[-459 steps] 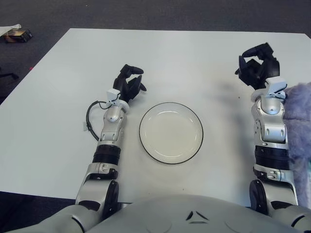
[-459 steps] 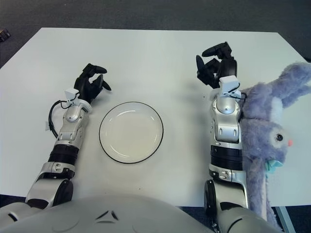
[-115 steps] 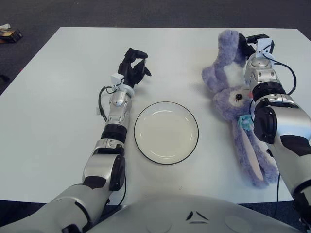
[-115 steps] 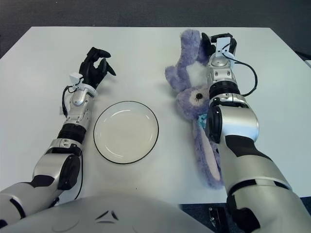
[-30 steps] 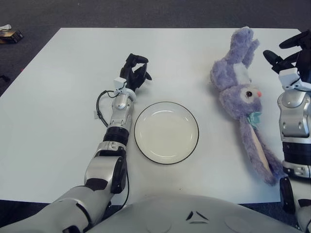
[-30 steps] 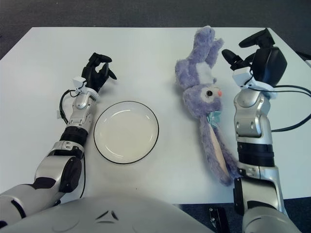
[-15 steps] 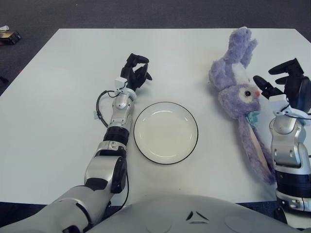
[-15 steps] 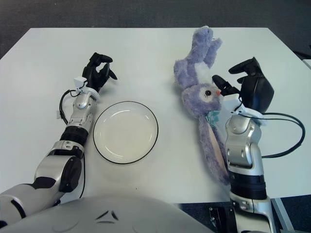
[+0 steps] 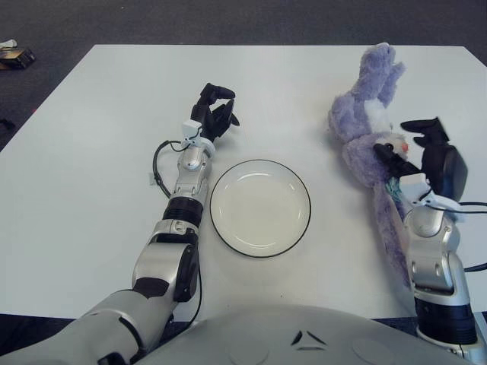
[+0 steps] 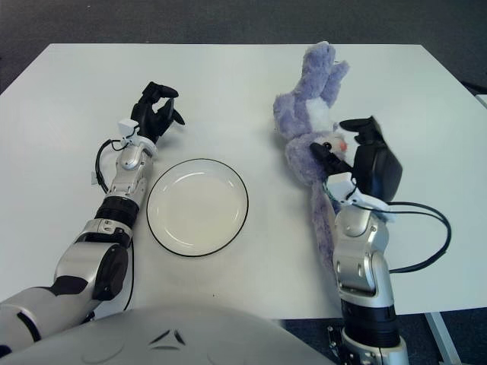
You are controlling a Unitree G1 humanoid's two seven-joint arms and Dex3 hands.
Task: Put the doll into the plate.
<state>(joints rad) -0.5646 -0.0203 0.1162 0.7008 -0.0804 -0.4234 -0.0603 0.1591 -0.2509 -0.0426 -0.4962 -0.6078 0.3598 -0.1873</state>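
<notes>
Right hand (image 10: pixel 364 161) of mine hovered spread-fingered over one purple doll (image 10: pixel 312 114), beside one plate (image 10: pixel 198 206), left hand (image 10: pixel 154 110) curled beyond it.

This is looking like a lab or office test room rather than a home. A large plain white tabletop (image 9: pixel 91 175) is filling most of the frame, bare apart from a plate (image 9: pixel 260 207) and a plush doll (image 9: pixel 369 129) laid out on it. Dark grey carpet (image 9: pixel 228 19), of the flat kind used in offices, is showing along the top edge and down the left side. At the upper left of the frame a small box (image 9: pixel 17 55) is lying on that carpet. Loose black cable (image 10: pixel 426 236) is trailing over the tabletop at the right, and another loop (image 9: pixel 157 167) is hanging beside the arm at the left.
</notes>
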